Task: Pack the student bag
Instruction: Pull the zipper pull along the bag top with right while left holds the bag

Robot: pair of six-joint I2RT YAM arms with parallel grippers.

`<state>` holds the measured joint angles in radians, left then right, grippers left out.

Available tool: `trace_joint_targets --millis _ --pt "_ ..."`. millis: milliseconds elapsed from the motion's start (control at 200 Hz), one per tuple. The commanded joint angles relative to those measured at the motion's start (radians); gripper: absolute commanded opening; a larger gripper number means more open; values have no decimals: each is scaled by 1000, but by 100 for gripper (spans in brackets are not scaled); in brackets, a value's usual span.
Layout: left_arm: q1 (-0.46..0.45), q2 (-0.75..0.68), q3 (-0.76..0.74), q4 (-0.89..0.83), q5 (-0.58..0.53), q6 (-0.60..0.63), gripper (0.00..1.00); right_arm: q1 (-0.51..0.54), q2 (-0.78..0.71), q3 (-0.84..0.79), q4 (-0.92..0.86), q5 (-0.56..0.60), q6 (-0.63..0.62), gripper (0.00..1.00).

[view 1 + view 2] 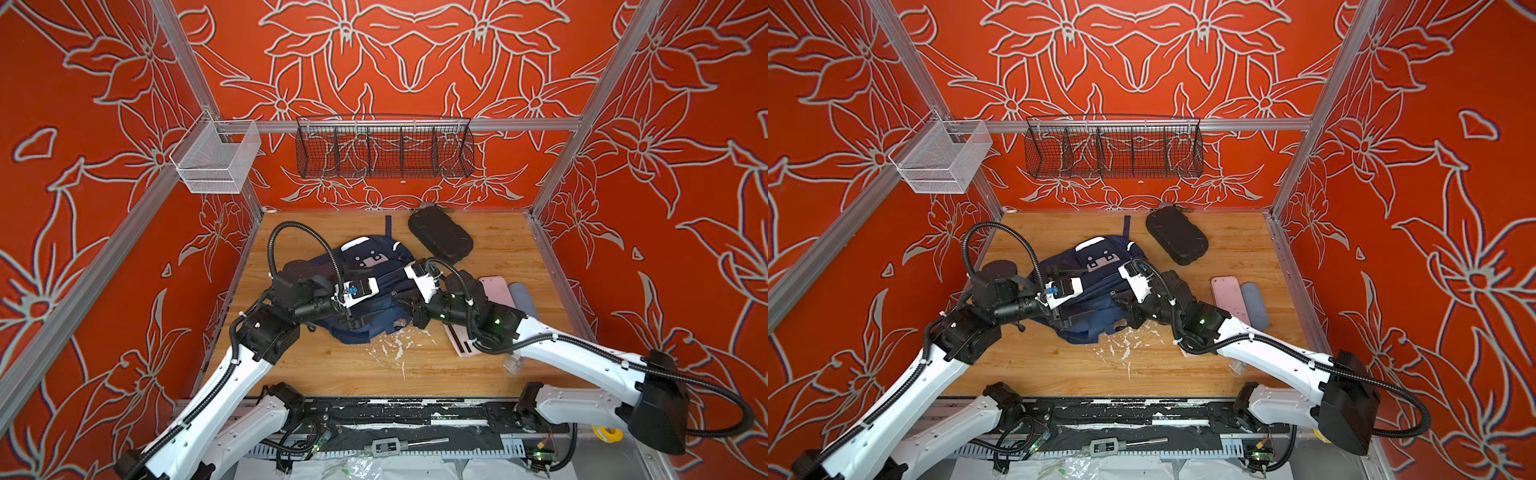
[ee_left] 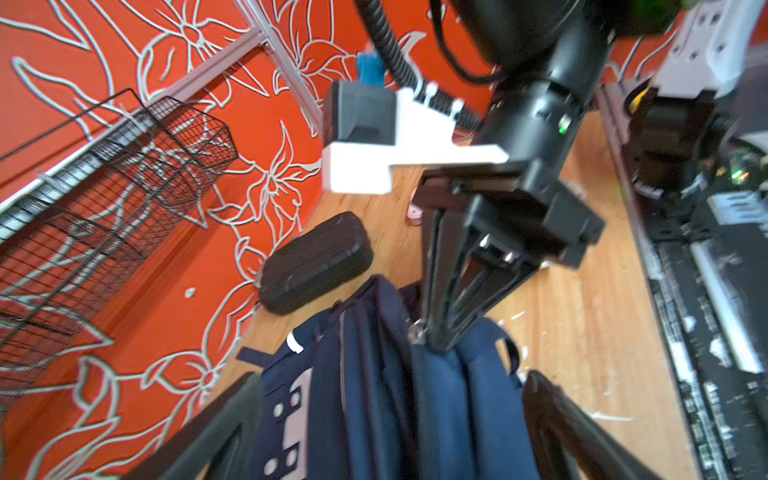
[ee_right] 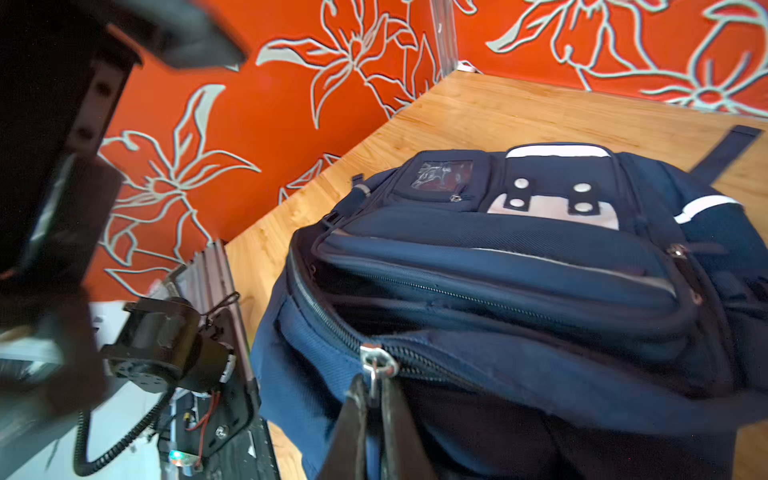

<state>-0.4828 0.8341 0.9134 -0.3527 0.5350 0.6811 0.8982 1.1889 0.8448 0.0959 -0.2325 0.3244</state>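
Right wrist view: large navy-blue fabric student bag point(image 3: 519, 249) lay front-up mid wooden worktop point(image 3: 498, 108), w/ white dotted patch, reflective stripe, zip partly open. Right jaws pinched its metal zip pull point(image 3: 376, 363); left jaws stood wide open over bag.

We see a robot lab test cell: an aluminium frame point(image 1: 523, 124) holding printed orange floral panels point(image 1: 415, 50) around a wooden worktop point(image 1: 332, 365), with exposed wiring point(image 1: 297, 444) and circuit boards point(image 1: 540, 456) in front.
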Motion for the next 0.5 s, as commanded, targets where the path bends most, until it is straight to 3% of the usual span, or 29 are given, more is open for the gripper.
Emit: trace_joint_targets --millis 0,165,305,365,385,435,490 --pt "-38 38 -85 -13 -91 -164 89 -5 -16 17 152 2 34 0" --pt "-44 84 -75 -41 -146 -179 87 -5 -22 10 163 -40 41 0" --pt "-51 215 -12 -34 -181 -208 76 3 -12 -5 197 -67 47 0" --pt "-53 261 13 -26 -175 -226 55 4 -11 -12 194 -70 43 0" --pt "-53 276 23 -30 -175 -229 43 4 -10 -13 193 -66 42 0" --pt "-57 306 51 -58 -166 -210 0 3 -13 -14 172 -37 35 0" --pt "-63 317 85 -125 -162 -162 0 -8 -31 -3 116 32 28 0"
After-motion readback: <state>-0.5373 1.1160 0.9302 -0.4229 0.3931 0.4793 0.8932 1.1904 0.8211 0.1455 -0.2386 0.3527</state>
